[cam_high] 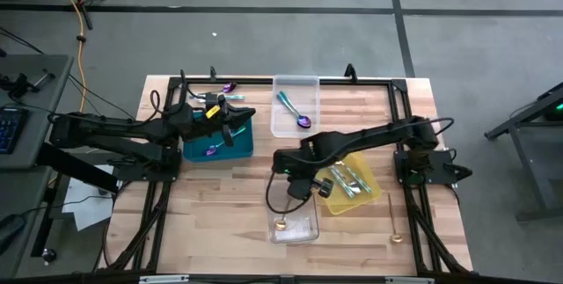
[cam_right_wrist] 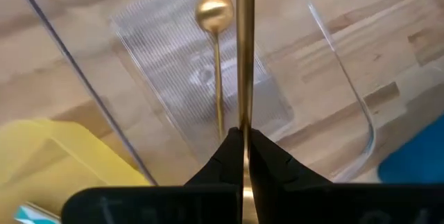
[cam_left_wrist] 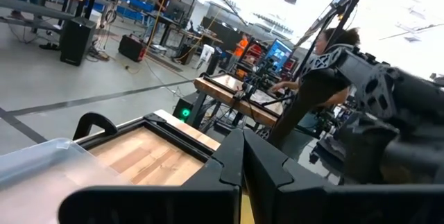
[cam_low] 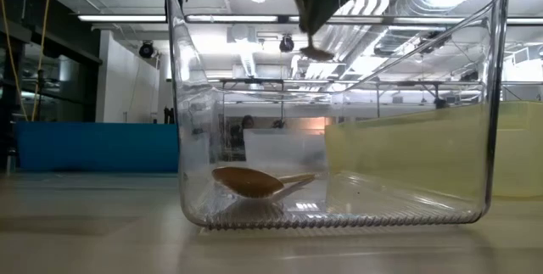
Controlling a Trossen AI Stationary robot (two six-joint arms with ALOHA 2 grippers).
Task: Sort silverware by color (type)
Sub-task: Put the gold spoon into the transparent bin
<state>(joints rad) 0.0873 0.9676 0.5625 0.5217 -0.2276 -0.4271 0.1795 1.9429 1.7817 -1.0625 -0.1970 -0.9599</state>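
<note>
- The place was a large industrial robotics lab or workshop.
- A pale butcher-block wooden table (cam_high: 229,187) in a black metal frame (cam_high: 352,80) stood on a grey concrete floor (cam_high: 264,29) crossed by dark seams.
- Overhead ran silver ventilation ducts (cam_low: 407,2) and long strip lights (cam_low: 127,18).
- Beyond the table stood other benches, glowing monitors (cam_left_wrist: 281,49), black equipment cases (cam_left_wrist: 76,40) and a seated person (cam_left_wrist: 333,50) at a workstation.

Held gold utensil (cam_right_wrist: 244,50) cut off at frame edge, type unclear; teal tray (cam_high: 239,143) contents partly hidden under left gripper (cam_high: 230,119).
</note>
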